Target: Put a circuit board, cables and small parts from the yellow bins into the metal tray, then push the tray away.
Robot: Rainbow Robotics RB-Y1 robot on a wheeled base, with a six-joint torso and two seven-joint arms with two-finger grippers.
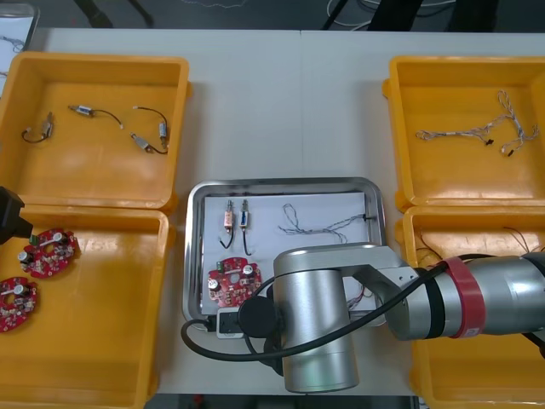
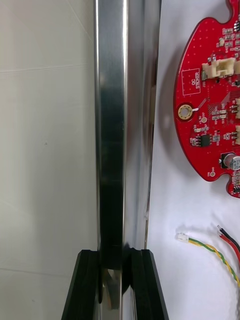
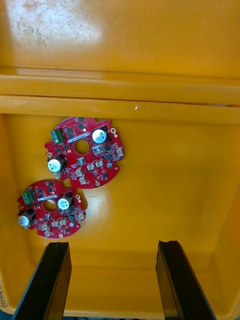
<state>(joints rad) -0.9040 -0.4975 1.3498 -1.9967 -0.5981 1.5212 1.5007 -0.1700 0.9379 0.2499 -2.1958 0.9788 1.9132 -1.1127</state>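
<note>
R gripper (image 2: 114,262) is clenched on the near rim of the metal tray (image 1: 281,181), near its middle, w/ the shiny rim strip pinched between both fingers; the R arm reaches across the tray's near side. In the tray, on its white inside: a red circuit board (image 1: 232,281) at near left, two small metal parts (image 1: 237,216) beyond it, a twisted blue & white cable (image 1: 317,223) toward the far right, and a green & yellow cable (image 2: 222,247) and a red & black one near the board. L gripper (image 3: 112,247) is released, fingers well apart, hovering over the near-left yellow bin (image 1: 102,332). Two spare boards (image 1: 49,251) lie there, touched by neither finger.
</note>
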